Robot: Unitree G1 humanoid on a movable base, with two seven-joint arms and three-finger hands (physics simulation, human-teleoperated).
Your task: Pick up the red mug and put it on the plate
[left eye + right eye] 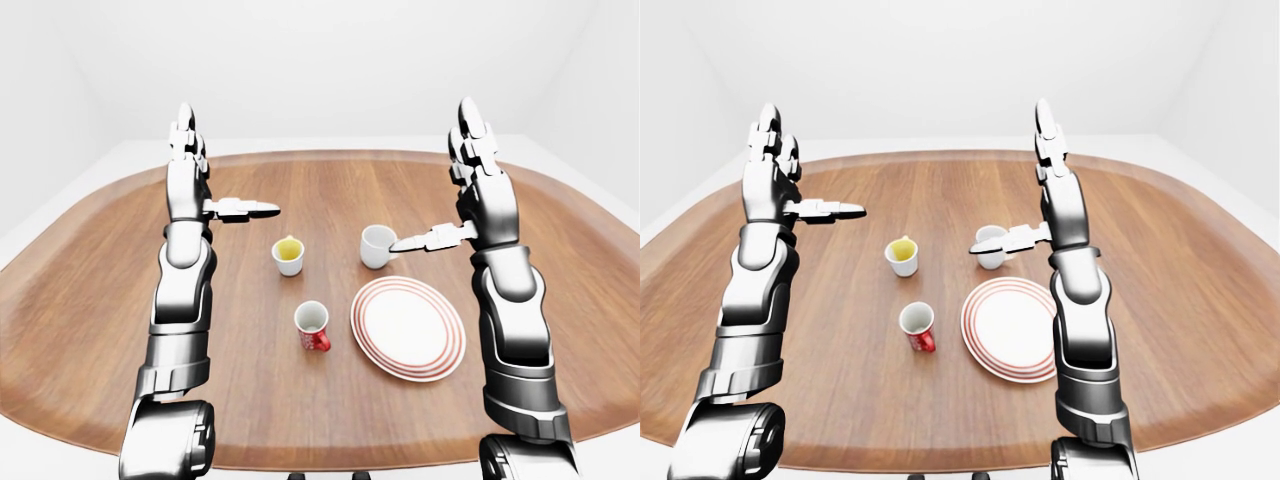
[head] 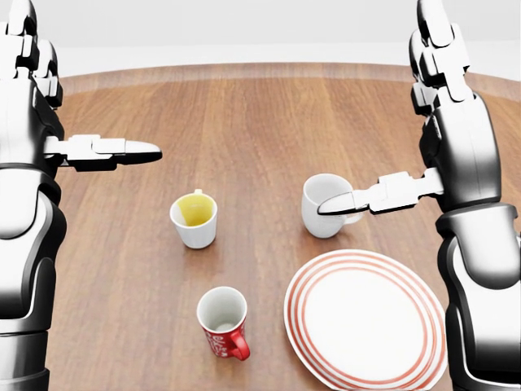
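The red mug (image 2: 221, 323) stands upright on the wooden table (image 2: 244, 114), near the bottom of the head view, its handle turned to the lower right. Just to its right lies the white plate (image 2: 366, 322) with red rings, bare. My left hand (image 1: 215, 175) is raised open well above and to the left of the mug, fingers (image 2: 24, 37) up and thumb stretched out sideways. My right hand (image 1: 440, 185) is raised open too, its thumb (image 2: 358, 199) passing in front of a white mug. Neither hand touches anything.
A white mug (image 2: 324, 208) stands above the plate in the head view. A white cup with a yellow inside (image 2: 195, 220) stands above and left of the red mug. The oval table's far edge (image 1: 320, 155) meets a white floor.
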